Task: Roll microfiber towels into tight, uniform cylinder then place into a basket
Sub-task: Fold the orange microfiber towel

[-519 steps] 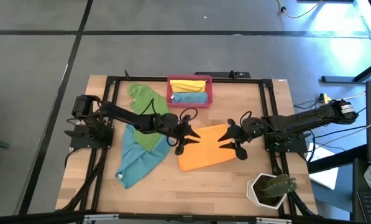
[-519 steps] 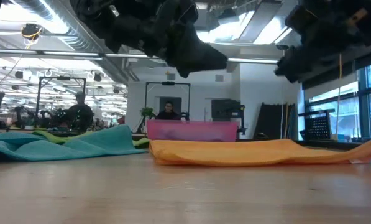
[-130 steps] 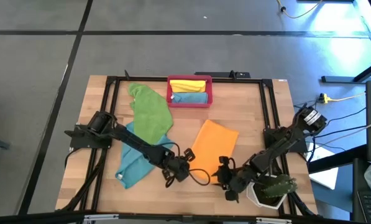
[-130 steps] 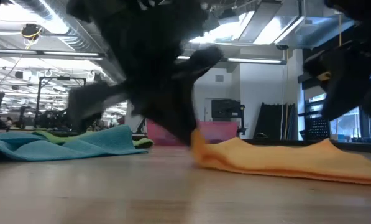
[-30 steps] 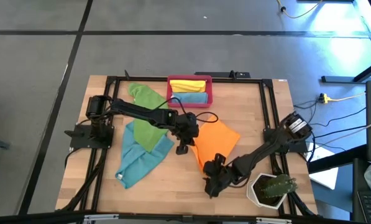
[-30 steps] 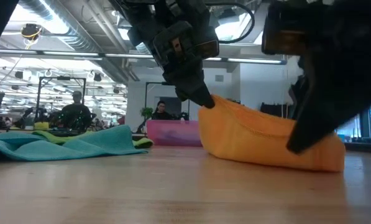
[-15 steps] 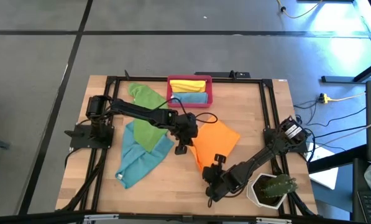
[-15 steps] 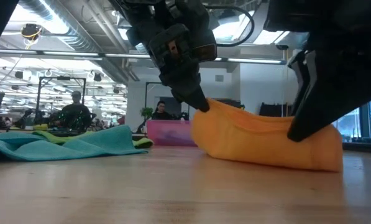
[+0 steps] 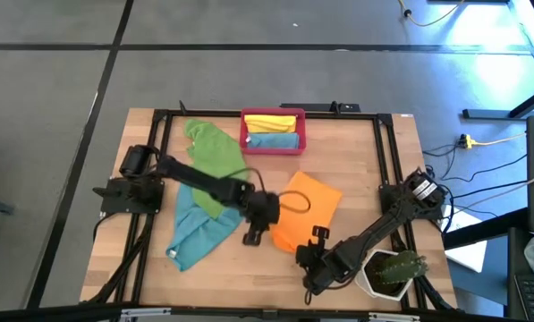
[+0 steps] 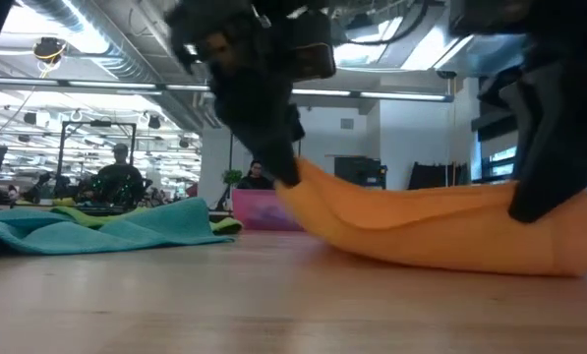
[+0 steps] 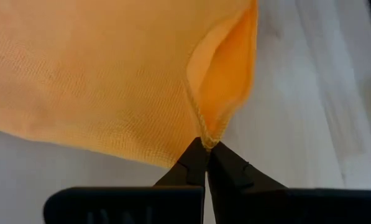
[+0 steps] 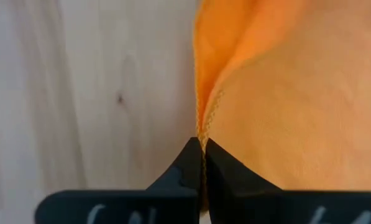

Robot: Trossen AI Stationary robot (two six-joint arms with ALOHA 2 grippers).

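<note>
The orange microfiber towel point(image 9: 307, 207) lies in the middle of the table, between my two grippers. Its near side is raised off the wood at both ends point(image 10: 421, 231). My left gripper point(image 9: 259, 228) is shut on its near left end. My right gripper point(image 9: 314, 250) is shut on its near right end. The red-pink basket point(image 9: 245, 134) stands at the far edge with a yellow roll and a blue roll in it. A green towel point(image 9: 215, 159) and a teal towel point(image 9: 195, 231) lie flat at the left. My left gripper pinches the orange towel's hemmed edge point(image 11: 205, 138) between its two fingers, where the hem folds over on itself. That end is lifted point(image 10: 298, 177), and the cloth slopes down from it to the table. My right gripper pinches the towel's hemmed edge point(image 12: 202, 132) between its two fingers at a small fold. The cloth beside it is raised point(image 10: 544, 221), and the towel's middle sags onto the table.
A white pot with a green plant point(image 9: 390, 273) stands at the near right corner, close behind my right arm. The black frame rails point(image 9: 385, 161) run along the table's sides. Bare wood shows along the near edge point(image 9: 249, 277).
My left gripper has moved toward the table's near edge and slightly left, pulling its end of the orange towel with it. The towel, bunched in a hump a second ago, now stretches longer and lower between the two grippers. My right gripper has shifted only a little.
</note>
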